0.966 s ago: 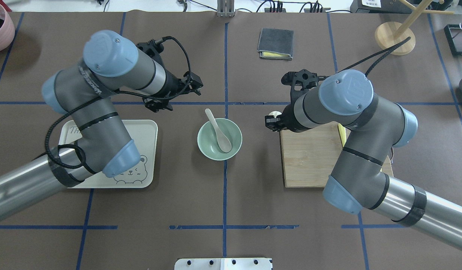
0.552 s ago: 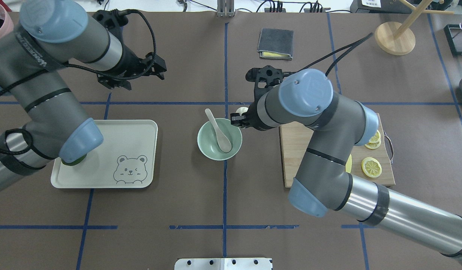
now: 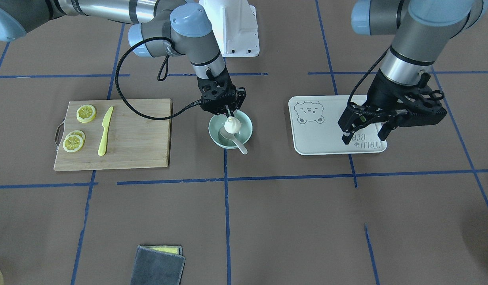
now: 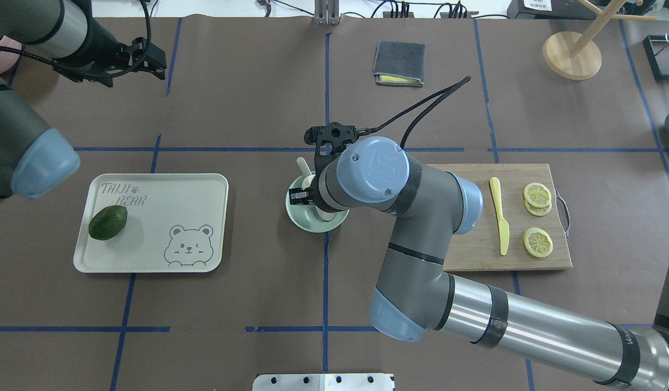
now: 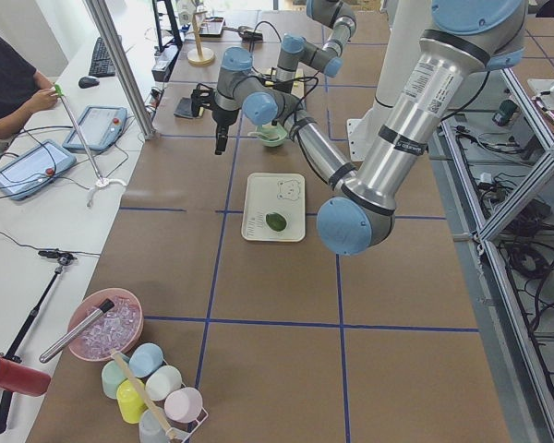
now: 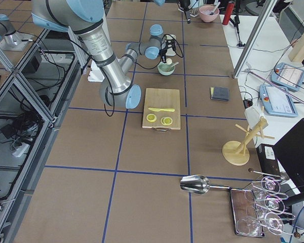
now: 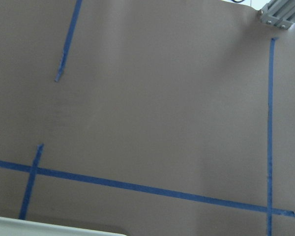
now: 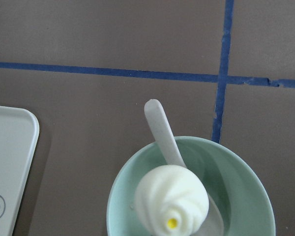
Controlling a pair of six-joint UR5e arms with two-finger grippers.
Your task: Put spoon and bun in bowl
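Observation:
The pale green bowl point(image 3: 215, 135) stands mid-table, and also shows in the overhead view point(image 4: 314, 227) and the right wrist view point(image 8: 246, 182). The off-white spoon point(image 3: 239, 146) lies in it, handle over the rim point(image 8: 161, 127). My right gripper point(image 3: 229, 113) hangs straight over the bowl, shut on the white pleated bun point(image 3: 232, 126), which is held up over the bowl above the spoon's scoop point(image 8: 171, 196). In the overhead view the right wrist hides the bun. My left gripper point(image 3: 363, 137) is open and empty, raised at the far left point(image 4: 159, 64), well away from the bowl.
A white bear-print tray point(image 4: 193, 190) holding a dark green avocado point(image 4: 107, 222) lies left of the bowl. A wooden board point(image 4: 475, 250) with a yellow knife point(image 4: 500, 217) and lemon slices point(image 4: 537, 241) lies to the right. A grey cloth point(image 4: 398, 63) is at the back.
My right arm has swung left, carrying the bun from beside the board to over the bowl. My left arm has drawn back to the far left, uncovering the avocado.

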